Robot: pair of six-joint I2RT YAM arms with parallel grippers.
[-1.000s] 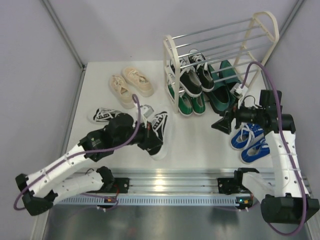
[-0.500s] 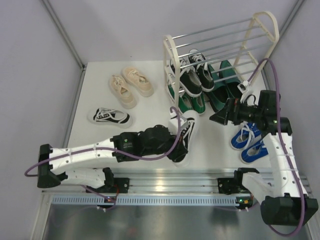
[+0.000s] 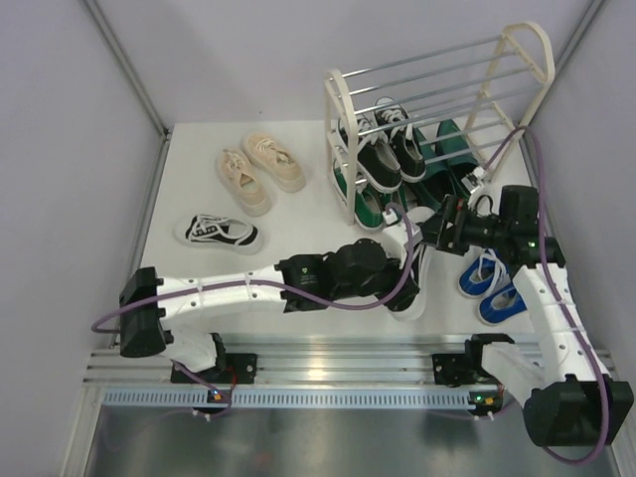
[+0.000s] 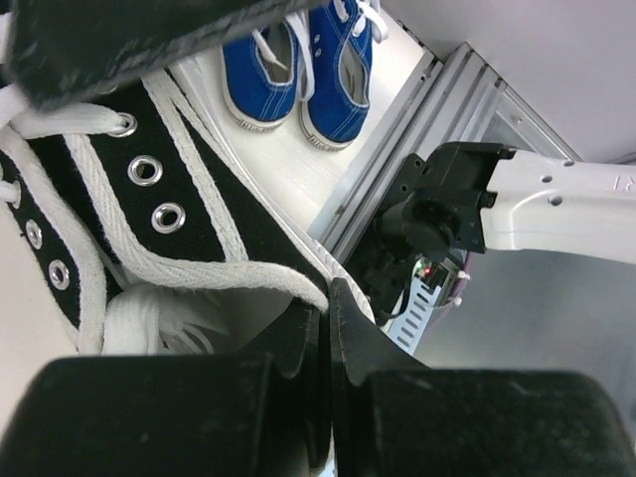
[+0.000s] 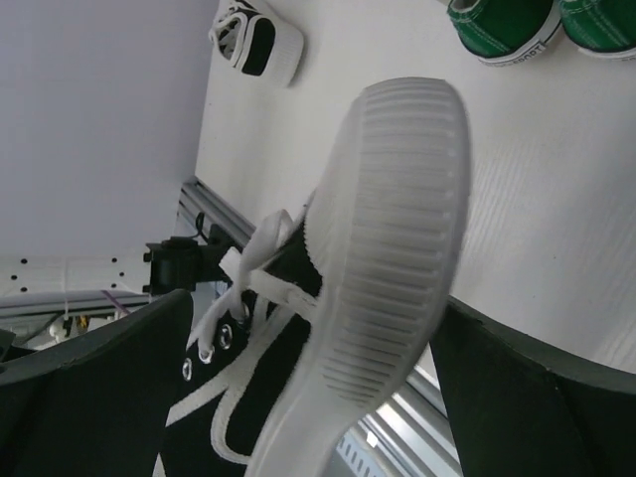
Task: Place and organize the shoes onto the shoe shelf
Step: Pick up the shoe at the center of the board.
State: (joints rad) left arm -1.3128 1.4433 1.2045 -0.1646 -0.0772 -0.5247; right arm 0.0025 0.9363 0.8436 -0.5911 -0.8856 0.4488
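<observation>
A white table (image 3: 298,214) fills the middle of the top view. Along its near edge runs a silver aluminium rail (image 3: 338,360) with lengthwise grooves, also seen in the left wrist view (image 4: 397,149). Below the rail lies a brushed metal sheet (image 3: 328,442). Pale grey walls (image 3: 70,199) enclose the table on three sides, joined at the back by slanting silver corner posts (image 3: 124,65). A small orange light (image 3: 211,396) glows on the rail's front.

Shoe (image 5: 393,229), ribbed white sole facing the camera, sits between the dark fingers (image 5: 89,397); contact unclear. Green sneakers (image 5: 517,25) lie beyond it.
</observation>
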